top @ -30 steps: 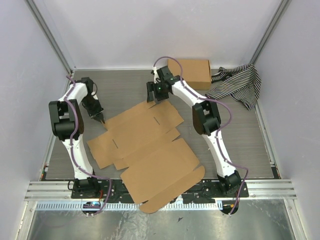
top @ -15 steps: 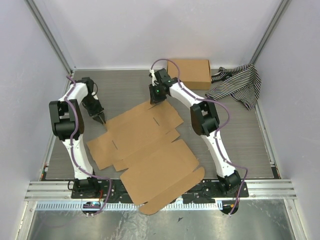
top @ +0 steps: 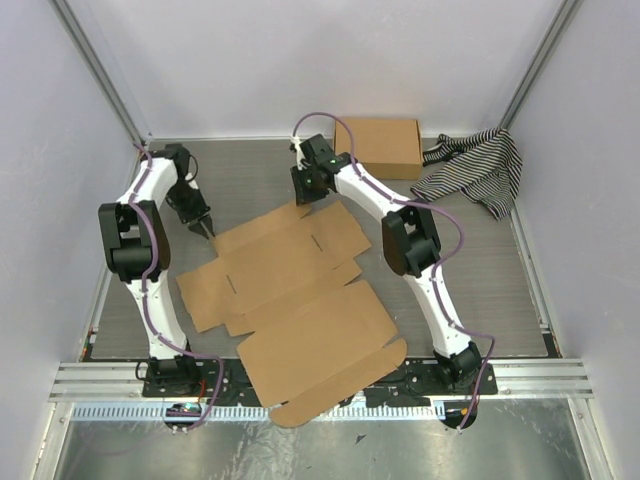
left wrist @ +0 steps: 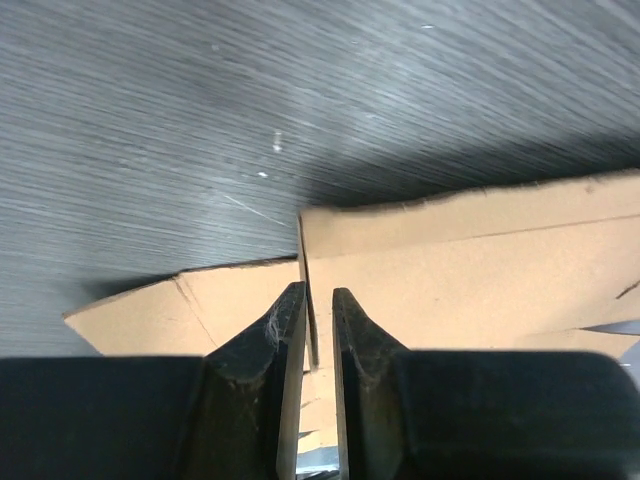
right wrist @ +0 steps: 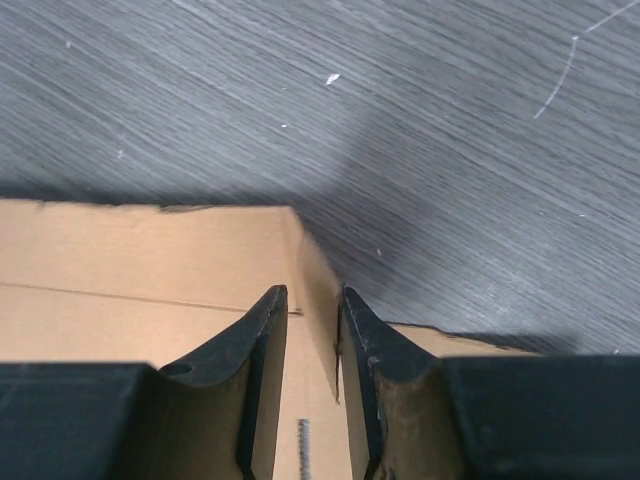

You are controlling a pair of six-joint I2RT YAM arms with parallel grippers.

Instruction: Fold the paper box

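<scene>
At the far left of the desk (top: 250, 180), the left gripper (top: 204, 227) sits low at the left far corner of the box (top: 300, 300). In the left wrist view its fingers (left wrist: 280, 345) are nearly together, slightly open around a thin cardboard edge that stands upright between them.

The box is an unfolded flat sheet, lying at a slant across the middle of the desk. Its largest panel reaches over the near edge between the arm bases.

The right gripper (top: 308, 195) is at the sheet's far corner. In the right wrist view its fingers (right wrist: 262, 350) are part open and opening, with a strip of cardboard loose in the gap, just below a raised corner.

Further right, a carton (top: 380, 143) stands against the back wall, and beside it lies a striped cloth (top: 480, 170), apart from the sheet.
</scene>
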